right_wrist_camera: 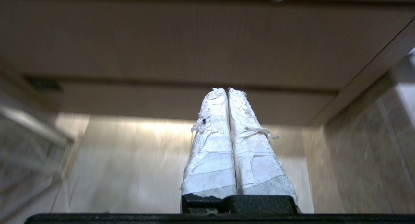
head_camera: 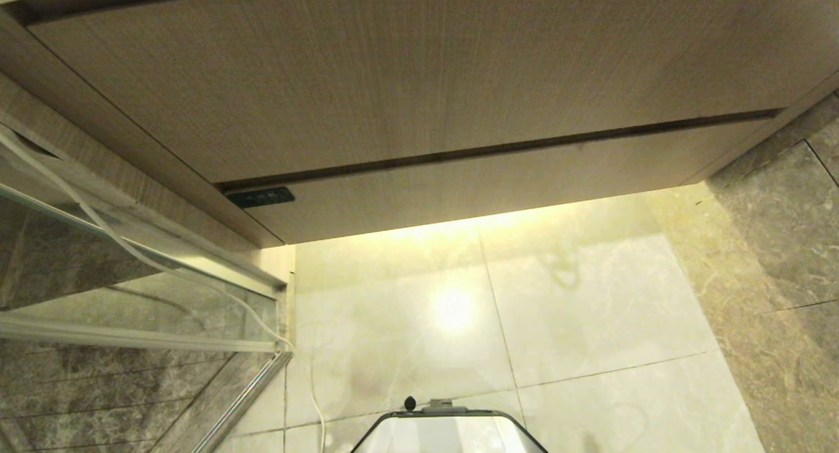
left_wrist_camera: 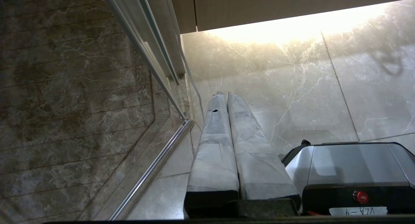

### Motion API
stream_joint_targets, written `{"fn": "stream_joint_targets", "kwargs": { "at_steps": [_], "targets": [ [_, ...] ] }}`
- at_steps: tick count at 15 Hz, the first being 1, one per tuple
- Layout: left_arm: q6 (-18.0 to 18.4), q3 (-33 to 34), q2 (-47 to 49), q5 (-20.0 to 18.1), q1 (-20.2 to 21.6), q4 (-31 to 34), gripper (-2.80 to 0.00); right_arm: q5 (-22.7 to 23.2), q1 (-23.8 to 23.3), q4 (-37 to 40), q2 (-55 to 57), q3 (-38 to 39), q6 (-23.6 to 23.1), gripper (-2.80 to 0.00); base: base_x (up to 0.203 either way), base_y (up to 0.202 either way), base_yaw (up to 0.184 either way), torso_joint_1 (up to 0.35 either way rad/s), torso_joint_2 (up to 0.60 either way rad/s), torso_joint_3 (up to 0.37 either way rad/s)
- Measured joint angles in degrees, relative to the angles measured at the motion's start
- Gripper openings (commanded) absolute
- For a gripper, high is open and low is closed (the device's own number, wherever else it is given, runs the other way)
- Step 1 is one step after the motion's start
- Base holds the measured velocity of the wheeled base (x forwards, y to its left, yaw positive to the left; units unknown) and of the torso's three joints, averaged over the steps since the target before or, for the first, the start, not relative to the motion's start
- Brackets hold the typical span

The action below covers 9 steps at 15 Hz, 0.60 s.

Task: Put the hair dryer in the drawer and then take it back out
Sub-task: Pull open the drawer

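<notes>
The drawer [head_camera: 498, 184], mid-frame under the taller wood-grain panel [head_camera: 406, 73], is closed flush; I see my right gripper [right_wrist_camera: 228, 91] and left gripper [left_wrist_camera: 226, 95] clenched, empty.

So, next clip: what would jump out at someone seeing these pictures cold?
The wood-grain cabinet front fills the upper head view, with the drawer, the low strip along its bottom, shut. Beneath it a bright glow reflects off the pale marble floor tiles. The right gripper, wrapped in white tape and shut on nothing, points at the drawer front; the left gripper, also shut, hangs over the floor beside a glass partition. No hair dryer shows.
</notes>
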Motion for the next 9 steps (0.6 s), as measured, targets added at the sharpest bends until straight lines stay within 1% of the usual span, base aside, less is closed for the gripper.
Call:
{"fn": "stream_joint_targets", "kwargs": {
  "at_steps": [1, 3, 7, 8, 9],
  "targets": [
    [0.00, 0.00, 0.00, 0.02, 0.00, 0.00, -2.80, 0.17, 0.04, 4.89, 3.48, -3.37, -0.26, -2.80, 0.000, 0.000, 0.000, 0.000, 0.00, 0.000],
    [-0.01, 0.00, 0.00, 0.02, 0.00, 0.00, -2.80, 1.01, 0.15, 12.88, 9.53, -6.57, -0.78, -2.80, 0.000, 0.000, 0.000, 0.000, 0.00, 0.000],
    [-0.02, 0.00, 0.00, 0.02, 0.00, 0.00, -2.80, 1.18, 0.30, 19.52, 18.45, -8.57, -1.11, -2.80, 0.000, 0.000, 0.000, 0.000, 0.00, 0.000],
    [0.02, 0.00, 0.00, 0.03, 0.00, 0.00, -2.80, 1.66, 0.37, 21.31, 20.72, -9.21, -0.73, -2.80, 0.000, 0.000, 0.000, 0.000, 0.00, 0.000],
    [0.00, 0.00, 0.00, 0.02, 0.00, 0.00, -2.80, 3.29, 0.41, 22.38, 22.84, -9.63, -0.20, -2.80, 0.000, 0.000, 0.000, 0.000, 0.00, 0.000]
  ]
}}
